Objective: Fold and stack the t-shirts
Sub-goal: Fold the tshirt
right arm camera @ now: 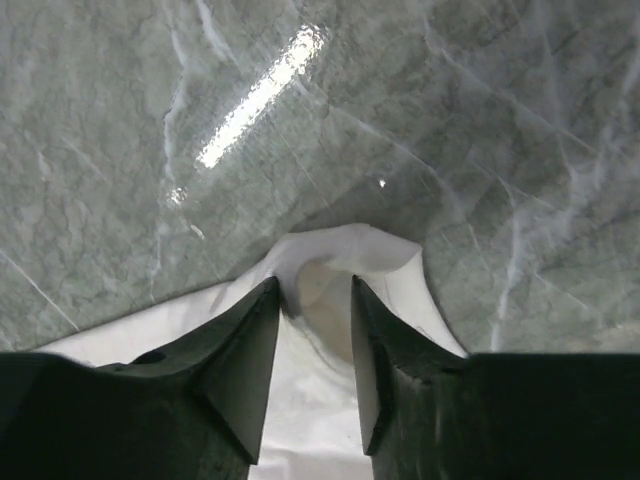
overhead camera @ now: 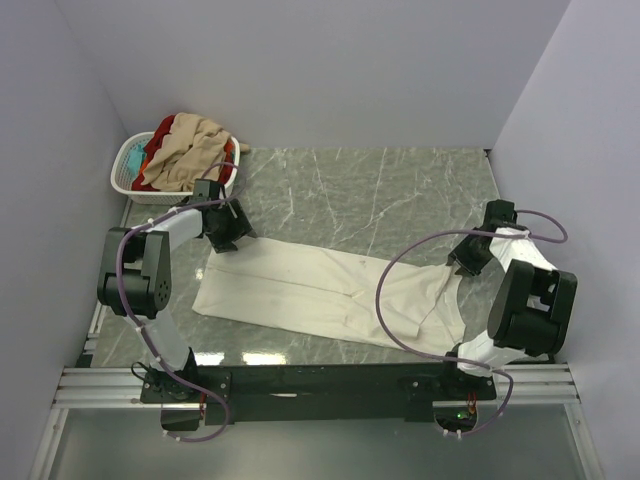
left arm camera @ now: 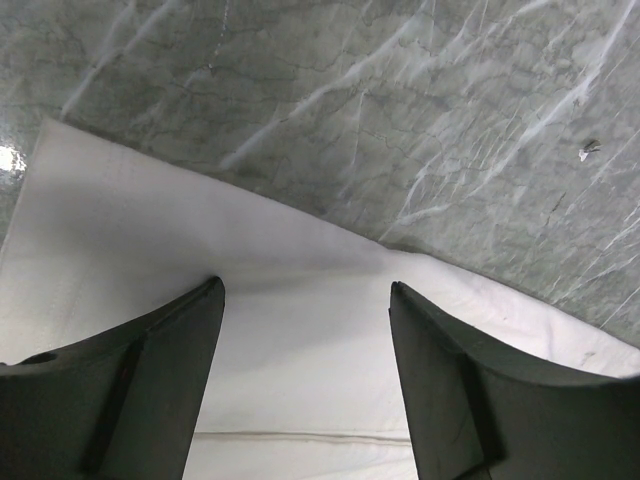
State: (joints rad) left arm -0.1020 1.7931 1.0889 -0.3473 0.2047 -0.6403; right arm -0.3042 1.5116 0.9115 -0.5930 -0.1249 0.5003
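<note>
The cream-white t-shirt (overhead camera: 320, 290) lies flat in a long strip on the marble table (overhead camera: 380, 190), running from one arm to the other, so I'd guess each arm takes an end for the next fold. The left gripper (left arm camera: 305, 290) hangs wide open and holds nothing, with the shirt's edge right under its jaws. The right gripper (right arm camera: 315, 285) is half-shut with a pucker of cloth between its jaws, but I can't tell if it's actually pinched. Beyond the left jaws, the white basket (overhead camera: 128, 180) holds a heap of shirts (overhead camera: 188, 150) in tan, red and teal.

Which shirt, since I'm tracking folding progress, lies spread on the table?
The cream-white shirt: it alone lies spread out on the table, while the other shirts sit heaped in the basket.
</note>
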